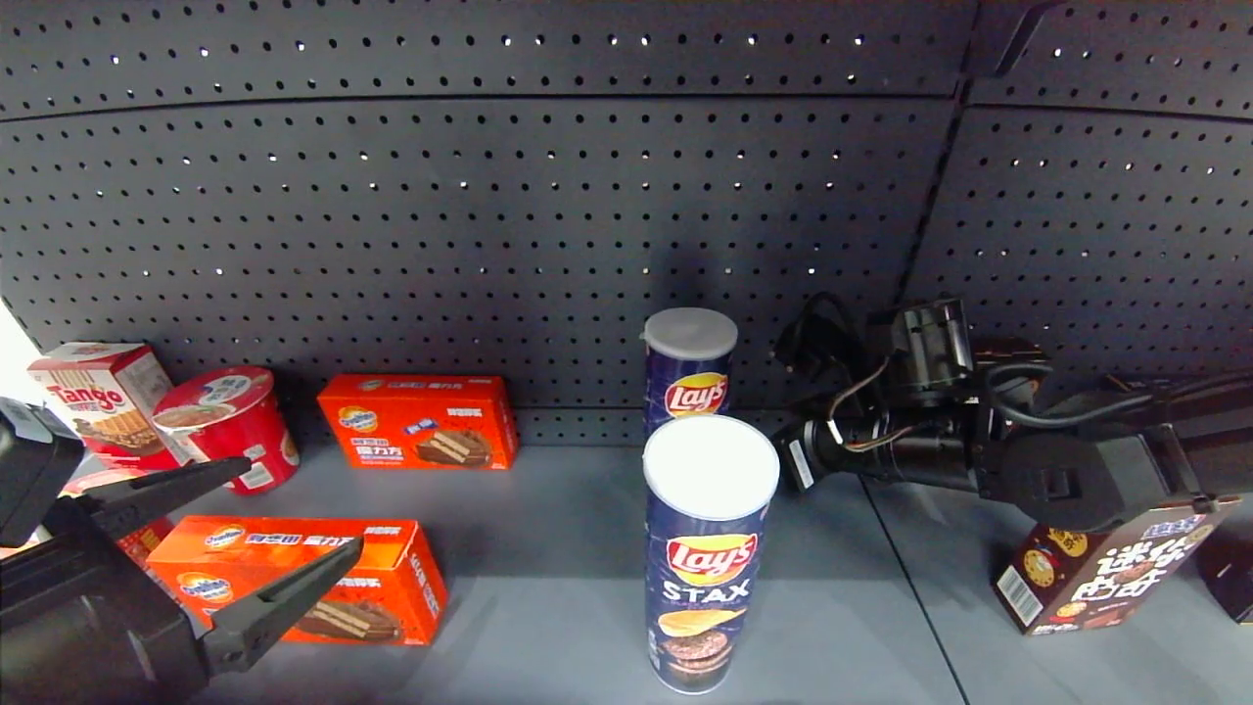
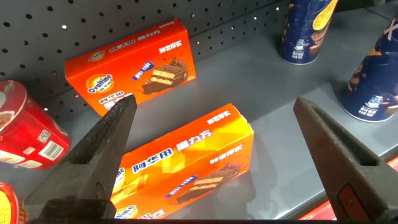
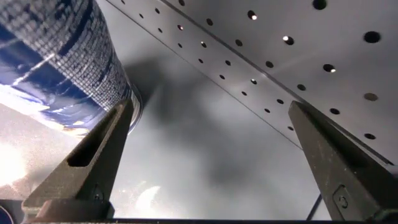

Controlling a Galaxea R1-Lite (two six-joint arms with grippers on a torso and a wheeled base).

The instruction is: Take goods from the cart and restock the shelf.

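Front can and rear can upright in line on the shelf, left claw released above front orange box, right claw released beside rear can, close to pegboard

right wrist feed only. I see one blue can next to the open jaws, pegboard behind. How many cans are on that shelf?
Observer: Two, both upright. The rear can stands by the pegboard; the front can stands nearer the shelf edge.
Operator: left arm?
Observer: The left gripper hangs above an orange box that lies flat, jaws open, holding nothing.
Operator: anything on my right side?
Observer: A brown box sits on the shelf, partly under the right arm.
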